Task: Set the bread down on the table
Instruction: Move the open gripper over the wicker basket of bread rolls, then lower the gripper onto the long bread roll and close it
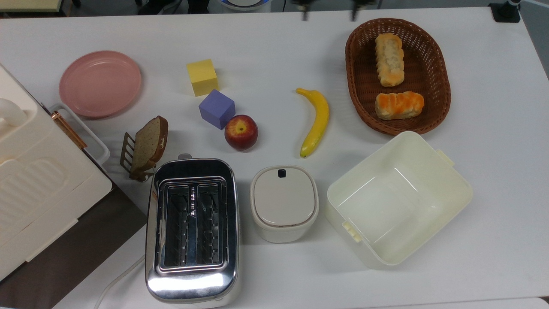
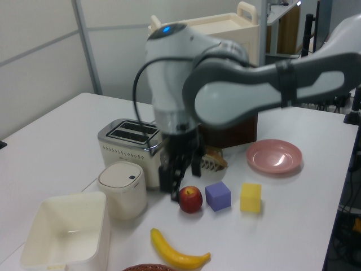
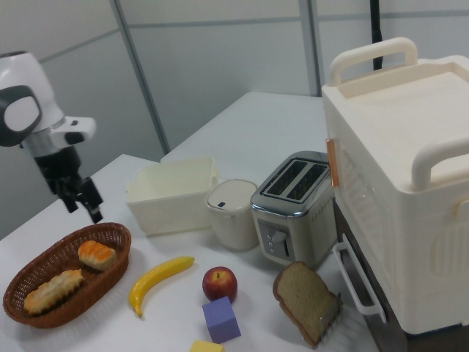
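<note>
The bread (image 1: 389, 60), a long ridged cream roll, lies in the far end of a brown wicker basket (image 1: 356, 92) on the white table (image 1: 266, 43). In the right view the bread (image 3: 53, 290) lies at the basket's (image 3: 22, 312) front. My gripper (image 1: 329, 13) sits at the top view's upper edge, just left of the basket. In the right view the gripper (image 3: 82, 205) hangs open above the basket's far rim, nothing between its fingers. The left view has the gripper (image 2: 177, 179) blurred above the apple (image 2: 190, 199).
A shorter orange-glazed roll (image 1: 399, 105) shares the basket. A banana (image 1: 316, 121), apple (image 1: 241, 131), purple cube (image 1: 217, 108) and yellow cube (image 1: 202, 77) lie mid-table. An open cream box (image 1: 446, 171), lidded canister (image 1: 284, 201), toaster (image 1: 191, 229), bread slice (image 1: 148, 146) and pink plate (image 1: 100, 83) stand around.
</note>
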